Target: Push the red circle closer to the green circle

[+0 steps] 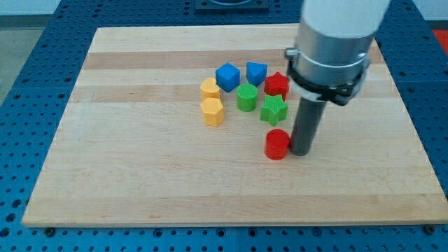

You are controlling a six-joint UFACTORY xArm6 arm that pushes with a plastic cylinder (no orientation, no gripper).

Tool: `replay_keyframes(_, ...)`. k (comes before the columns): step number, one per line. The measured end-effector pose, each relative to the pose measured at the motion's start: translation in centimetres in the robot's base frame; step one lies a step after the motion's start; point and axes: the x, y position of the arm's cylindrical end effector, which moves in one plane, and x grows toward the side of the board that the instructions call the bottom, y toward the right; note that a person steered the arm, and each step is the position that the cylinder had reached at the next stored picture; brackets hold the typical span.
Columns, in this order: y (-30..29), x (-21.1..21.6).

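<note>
My tip (302, 151) is down on the wooden surface (140, 175), right of centre, with the dark rod rising straight up into the big silver-and-white arm housing (330, 49) at the view's top. There is no pincer on this arm at all, just the rod, so nothing is spread, pressed together or pinching anything.

The red circle (277, 144) sits just beside my tip on the view's left, so close they look to be touching, though I cannot tell for certain whether a sliver of gap remains. The green circle (246, 97) is up and to the view's left of my tip, past the red circle, with clear wood between the 2 circles.

The green star (274, 109) lies almost straight above the red circle, up-left of my tip and near the rod. The red star (277, 85) is higher again, close by the housing's lower collar. Further to the view's left of my tip, along the cluster's top edge, are 2 blue blocks: one (256, 72) beside the red star, the other (227, 76) left of it. Furthest left from my tip are 2 yellow blocks, one (210, 88) above the other (213, 110), touching or nearly so.
</note>
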Motion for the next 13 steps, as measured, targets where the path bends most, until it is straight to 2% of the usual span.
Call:
replay_keyframes(3, -4.4, 3.4)
replay_keyframes(6, -4.6, 0.1)
replay_keyframes(8, -2.9, -0.1)
replay_keyframes(13, -4.4, -1.6)
